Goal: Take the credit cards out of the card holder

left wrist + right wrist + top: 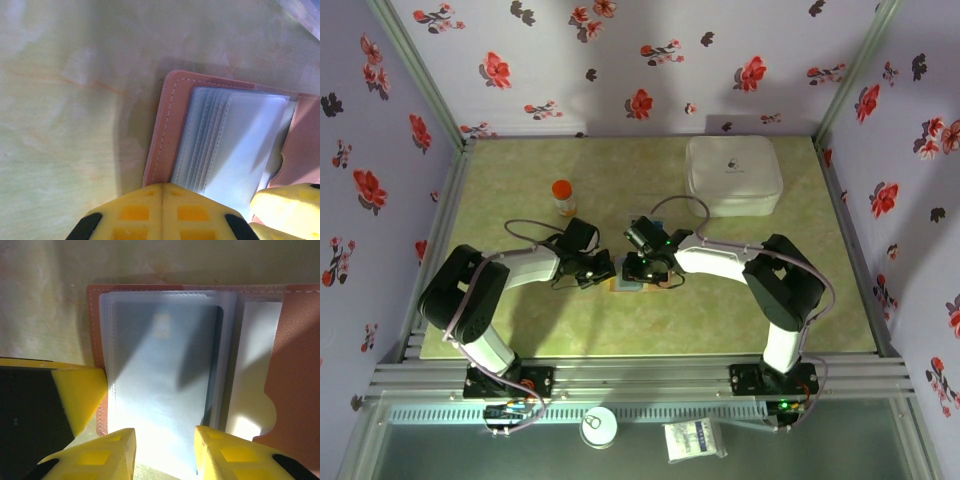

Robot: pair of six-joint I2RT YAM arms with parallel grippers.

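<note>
The card holder (295,365) lies open on the counter (520,330), a blue credit card (165,380) sleeved inside, long axis pointing away from the right gripper (164,440). That gripper, the nearer, hangs part open over the card's end, holding nothing we can see. Our left gripper (162,192) rests closed at the holder's edge.

— How is the card holder (295,365) lying?
— It is lying open and flat, tan rim showing, just toward six o'clock from the worktop's (620,330) middle.
— And inside?
— A blue card (160,380) is sitting within the clear sleeves on its nine o'clock side.
</note>
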